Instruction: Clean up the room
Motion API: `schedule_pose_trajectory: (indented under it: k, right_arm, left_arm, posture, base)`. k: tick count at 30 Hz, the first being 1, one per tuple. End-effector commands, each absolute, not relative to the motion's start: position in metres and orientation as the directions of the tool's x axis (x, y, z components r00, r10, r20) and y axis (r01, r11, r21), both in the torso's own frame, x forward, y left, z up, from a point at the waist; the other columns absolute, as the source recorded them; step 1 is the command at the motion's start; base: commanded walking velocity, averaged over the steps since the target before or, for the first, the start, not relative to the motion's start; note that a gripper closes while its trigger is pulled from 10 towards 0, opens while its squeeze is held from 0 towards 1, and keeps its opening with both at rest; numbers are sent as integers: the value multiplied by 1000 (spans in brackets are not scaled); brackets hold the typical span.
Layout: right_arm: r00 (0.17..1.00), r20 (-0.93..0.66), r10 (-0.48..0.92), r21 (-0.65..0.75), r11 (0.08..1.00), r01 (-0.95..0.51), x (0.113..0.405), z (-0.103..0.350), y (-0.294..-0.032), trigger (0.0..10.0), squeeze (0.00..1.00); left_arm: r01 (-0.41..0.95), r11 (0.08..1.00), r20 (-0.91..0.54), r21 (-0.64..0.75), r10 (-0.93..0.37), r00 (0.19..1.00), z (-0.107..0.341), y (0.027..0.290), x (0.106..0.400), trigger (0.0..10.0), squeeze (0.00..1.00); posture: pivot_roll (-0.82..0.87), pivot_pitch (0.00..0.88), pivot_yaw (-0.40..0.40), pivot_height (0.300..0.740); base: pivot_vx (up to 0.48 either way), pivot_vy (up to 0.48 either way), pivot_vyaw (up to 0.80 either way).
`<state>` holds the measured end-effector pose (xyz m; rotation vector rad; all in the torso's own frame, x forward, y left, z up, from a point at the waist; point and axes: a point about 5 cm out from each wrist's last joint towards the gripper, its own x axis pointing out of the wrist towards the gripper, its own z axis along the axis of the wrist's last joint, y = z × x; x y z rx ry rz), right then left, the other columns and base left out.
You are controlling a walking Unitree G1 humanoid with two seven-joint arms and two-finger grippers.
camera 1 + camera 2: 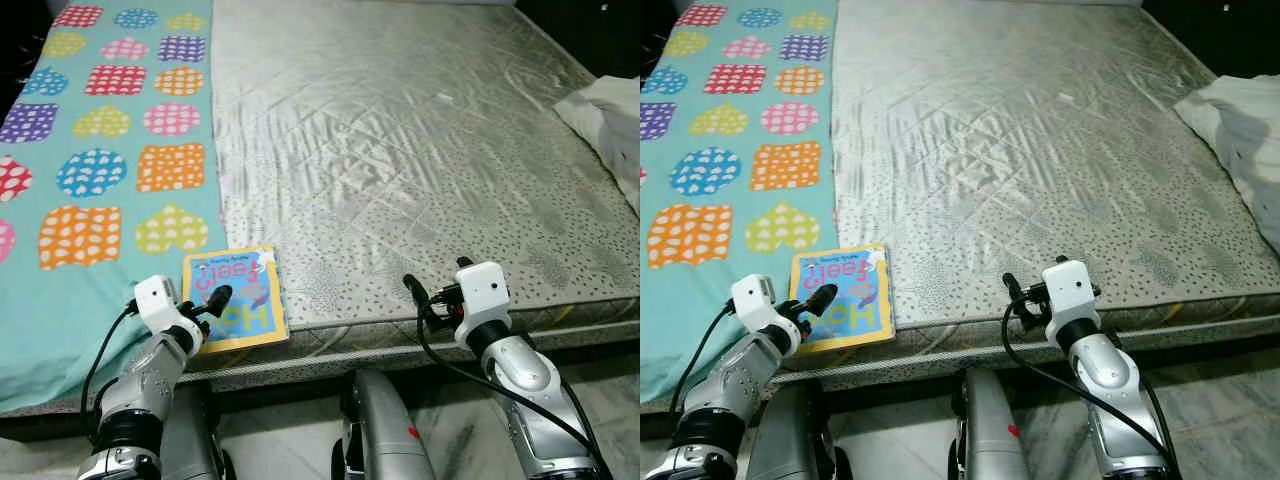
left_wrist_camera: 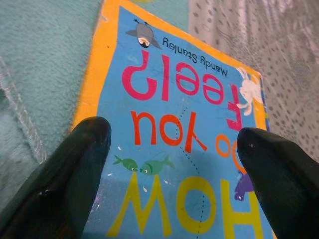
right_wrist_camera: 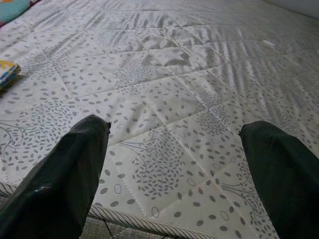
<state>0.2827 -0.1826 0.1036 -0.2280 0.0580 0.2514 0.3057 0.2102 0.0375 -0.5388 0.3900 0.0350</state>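
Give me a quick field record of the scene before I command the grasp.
surface: bare mattress, teal blanket on its left side
target: children's book lying flat at the near edge
left gripper: open, fingers either side of the book cover
right gripper: open, over the mattress edge
other: white bedding far right

This is a bedroom in a home. A wide bed fills the scene, its bare mattress (image 1: 420,160) covered in pale quilted fabric with a grey leaf print. A teal blanket (image 1: 100,150) patterned with bright dotted hearts and squares lies along one side. A children's board book (image 1: 234,297), titled "How Do You Feel?", rests at the mattress edge. White bedding (image 1: 610,125), perhaps a pillow or crumpled sheet, sits at the far side. Pale marbled floor (image 1: 1230,400) shows below the bed.
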Motion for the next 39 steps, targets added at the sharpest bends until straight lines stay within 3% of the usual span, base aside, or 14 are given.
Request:
schedule_pose_trajectory:
  k: [1, 13, 25, 39]
  right_arm:
    - [971, -84, 224, -225, 945, -238, 283, 104, -189, 10000, 0]
    - [972, -84, 220, -228, 945, -234, 283, 103, -190, 10000, 0]
    - [973, -76, 219, -233, 945, -230, 284, 104, -190, 10000, 0]
    - [971, -73, 226, -229, 944, -237, 283, 104, -188, 10000, 0]
  left_arm:
    - [-241, 851, -443, -467, 10, 896, 22, 223, 291, 10000, 0]
    - [-271, 856, -268, -440, 163, 949, 47, 246, 296, 10000, 0]
    - [-298, 859, -303, -417, 177, 936, 47, 251, 304, 10000, 0]
    - [-162, 860, -202, -483, 71, 977, 68, 223, 305, 10000, 0]
  posture:
    - [-182, 153, -94, 563]
    - [-179, 152, -91, 563]
    - [-188, 146, -89, 563]
    - [-180, 144, -88, 563]
  base:
    - [0, 0, 0]
    - [0, 0, 0]
    - [0, 0, 0]
    - [0, 0, 0]
